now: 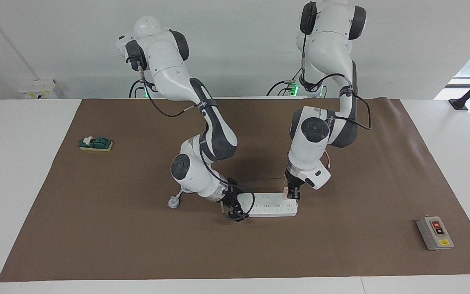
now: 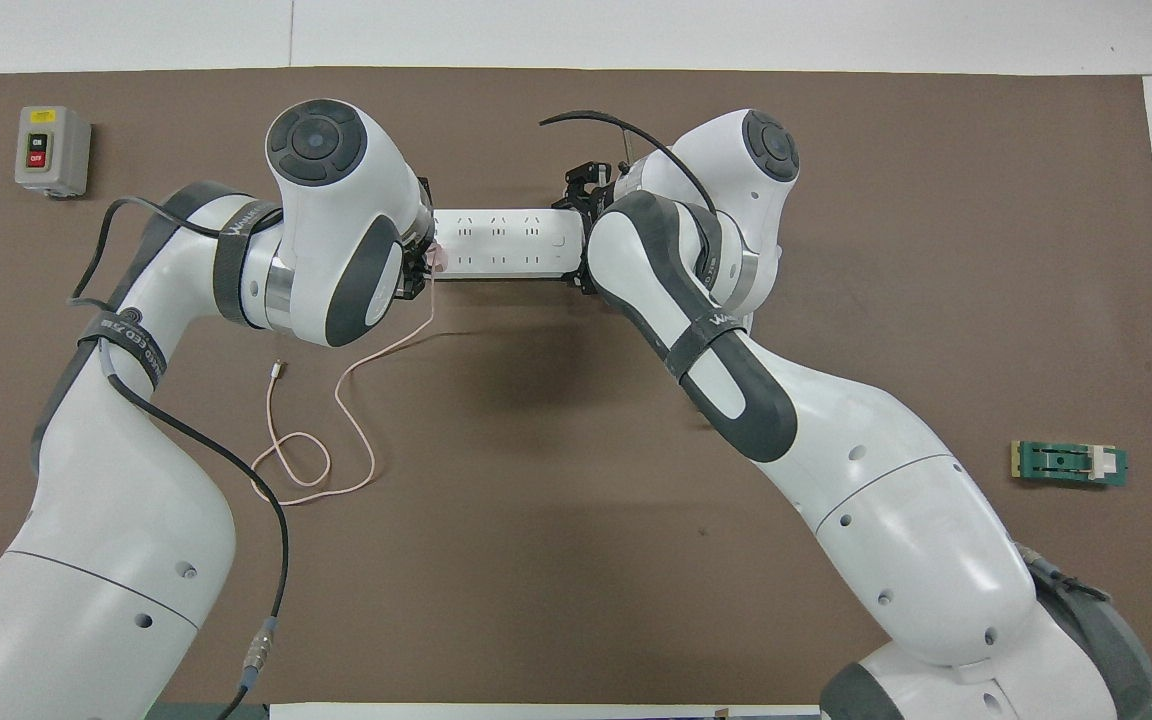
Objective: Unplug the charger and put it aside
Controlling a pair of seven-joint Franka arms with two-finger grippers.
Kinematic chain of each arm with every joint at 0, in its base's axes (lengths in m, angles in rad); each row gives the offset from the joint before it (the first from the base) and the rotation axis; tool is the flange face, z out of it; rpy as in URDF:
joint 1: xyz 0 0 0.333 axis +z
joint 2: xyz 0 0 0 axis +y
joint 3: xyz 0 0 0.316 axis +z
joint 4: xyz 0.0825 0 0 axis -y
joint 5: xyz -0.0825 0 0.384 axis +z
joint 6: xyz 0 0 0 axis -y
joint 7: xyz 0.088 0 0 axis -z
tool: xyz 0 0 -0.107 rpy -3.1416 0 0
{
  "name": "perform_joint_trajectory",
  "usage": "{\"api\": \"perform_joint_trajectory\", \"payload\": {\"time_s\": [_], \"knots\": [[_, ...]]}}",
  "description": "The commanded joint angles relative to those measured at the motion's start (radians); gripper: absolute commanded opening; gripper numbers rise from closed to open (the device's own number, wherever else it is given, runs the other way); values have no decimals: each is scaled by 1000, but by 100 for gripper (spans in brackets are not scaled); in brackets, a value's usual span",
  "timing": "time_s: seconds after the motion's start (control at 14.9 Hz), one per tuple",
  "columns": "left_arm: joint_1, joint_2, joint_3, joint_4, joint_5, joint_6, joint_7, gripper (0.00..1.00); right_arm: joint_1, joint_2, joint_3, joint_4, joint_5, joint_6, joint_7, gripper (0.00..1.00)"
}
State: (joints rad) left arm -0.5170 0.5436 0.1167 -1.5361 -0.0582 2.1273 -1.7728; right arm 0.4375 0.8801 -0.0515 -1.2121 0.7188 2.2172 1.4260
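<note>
- The left claw [image 1: 291, 195] pinches the pink charger [image 1: 286, 192], plugged into the power strip [image 1: 269, 205] at the left arm's end.
- The right claw [image 1: 233, 212] is at the strip's other end; its fingers are wide apart.
</note>
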Motion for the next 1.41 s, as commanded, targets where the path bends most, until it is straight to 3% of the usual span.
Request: {"api": "perform_joint_trajectory", "payload": {"time_s": [0.0,1.08,1.34], "knots": [[-11,-5,12,-27,30,33,-8,0,-19,13,7,19,25,4,-88,0],[0,-7,14,-41,41,34,-5,0,-23,11,7,19,45,1,-88,0],[3,-7,14,14,43,-65,3,0,-25,11,7,19,45,1,-90,0]]}}
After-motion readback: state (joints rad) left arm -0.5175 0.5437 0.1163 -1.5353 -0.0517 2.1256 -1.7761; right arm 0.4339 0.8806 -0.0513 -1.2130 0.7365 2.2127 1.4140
